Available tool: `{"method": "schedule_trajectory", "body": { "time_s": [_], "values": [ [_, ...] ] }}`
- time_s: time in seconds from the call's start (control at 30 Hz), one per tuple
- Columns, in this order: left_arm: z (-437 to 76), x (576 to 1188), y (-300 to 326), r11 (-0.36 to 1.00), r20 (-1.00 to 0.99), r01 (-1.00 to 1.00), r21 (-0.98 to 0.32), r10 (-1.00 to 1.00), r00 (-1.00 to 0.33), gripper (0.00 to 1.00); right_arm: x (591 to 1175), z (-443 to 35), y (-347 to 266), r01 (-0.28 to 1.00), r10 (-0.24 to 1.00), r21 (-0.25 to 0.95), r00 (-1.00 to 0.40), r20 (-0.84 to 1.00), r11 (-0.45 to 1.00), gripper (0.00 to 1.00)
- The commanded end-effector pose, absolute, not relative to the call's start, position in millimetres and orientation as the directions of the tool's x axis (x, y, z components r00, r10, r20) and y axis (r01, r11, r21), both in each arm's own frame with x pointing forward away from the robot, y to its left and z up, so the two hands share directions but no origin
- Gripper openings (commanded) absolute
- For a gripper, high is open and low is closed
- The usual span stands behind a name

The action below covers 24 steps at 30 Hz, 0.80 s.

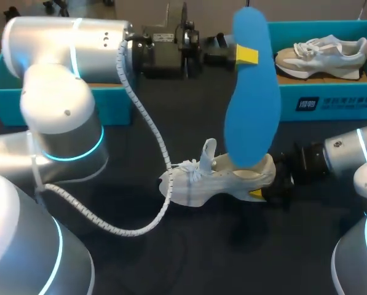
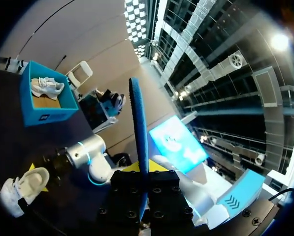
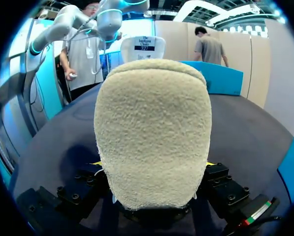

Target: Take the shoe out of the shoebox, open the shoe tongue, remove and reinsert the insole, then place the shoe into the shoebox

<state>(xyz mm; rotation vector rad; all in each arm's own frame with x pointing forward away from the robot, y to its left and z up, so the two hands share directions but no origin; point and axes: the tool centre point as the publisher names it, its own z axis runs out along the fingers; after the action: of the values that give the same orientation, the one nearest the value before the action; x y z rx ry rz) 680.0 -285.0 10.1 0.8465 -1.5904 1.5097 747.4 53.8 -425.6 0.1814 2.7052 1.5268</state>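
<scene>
Blue insole [image 1: 252, 104], pinched near one end by the left gripper [image 1: 246, 55], hangs over the opening of the white shoe [image 1: 220, 180] lying mid-table, toe towards 9 o'clock, its heel clamped from 3 o'clock by the right gripper [image 1: 266, 192], with the shoebox [image 1: 331, 101] at 1 o'clock.

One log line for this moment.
step: insole out | left pincer: holds insole upright in air | right pincer: grips shoe heel on table

Robotics lab: left arm [image 1: 60, 104], right arm [image 1: 349, 150] at dark table [image 1: 232, 258].
</scene>
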Motion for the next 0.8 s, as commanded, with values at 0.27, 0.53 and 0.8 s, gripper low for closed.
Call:
{"method": "schedule_trajectory", "body": {
  "time_s": [0.27, 0.53, 0.8],
  "values": [
    [18.4, 651.8, -244.0, 0.081, 0.895, -0.892, -0.445, 0.009, -0.446, 0.0, 748.3, -427.8, 55.6, 0.087, 0.118, 0.853, -0.993, 0.03, 0.514, 0.0],
    [16.7, 650.4, -232.4, 0.053, 0.89, -0.888, -0.456, 0.026, -0.455, 0.0, 748.3, -427.8, 55.6, 0.087, 0.118, 0.853, -0.993, 0.03, 0.514, 0.0],
    [16.4, 650.1, -232.3, 0.029, 0.9, -0.901, -0.434, 0.053, -0.432, 0.0, 748.3, -427.8, 55.6, 0.087, 0.118, 0.853, -0.993, 0.03, 0.514, 0.0]
  ]
}}
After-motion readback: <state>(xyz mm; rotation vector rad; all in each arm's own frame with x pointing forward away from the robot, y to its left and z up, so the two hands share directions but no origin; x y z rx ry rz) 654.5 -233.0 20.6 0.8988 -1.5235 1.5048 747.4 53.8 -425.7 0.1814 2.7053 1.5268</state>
